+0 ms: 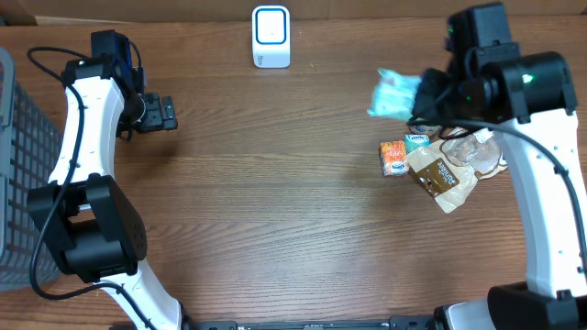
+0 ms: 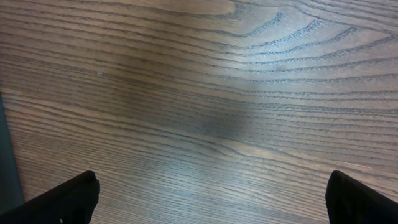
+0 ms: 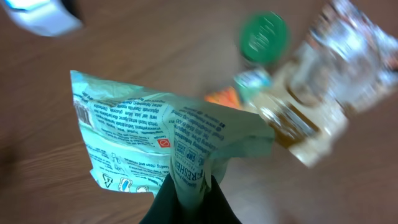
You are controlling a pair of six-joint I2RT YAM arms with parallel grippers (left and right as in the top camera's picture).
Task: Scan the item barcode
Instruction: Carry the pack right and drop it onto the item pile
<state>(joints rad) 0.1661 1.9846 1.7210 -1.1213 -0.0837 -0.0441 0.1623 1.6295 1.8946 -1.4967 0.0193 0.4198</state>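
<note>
My right gripper [image 3: 191, 186] is shut on a pale green plastic packet [image 3: 155, 143] with printed text, held up above the table; from overhead the packet [image 1: 396, 93] hangs left of the right gripper [image 1: 429, 94]. A white barcode scanner [image 1: 271, 36] stands at the back centre and shows blurred at the top left of the right wrist view as the scanner [image 3: 43, 15]. My left gripper [image 1: 167, 114] is open over bare wood at the left. In the left wrist view its fingertips [image 2: 71, 199] sit far apart with nothing between them.
A pile of items lies at the right: an orange carton [image 1: 393, 157], a small green-white box [image 1: 417, 140], a brown bag [image 1: 442, 178] and a clear packet [image 1: 472, 148]. A grey wire basket [image 1: 16, 165] stands at the left edge.
</note>
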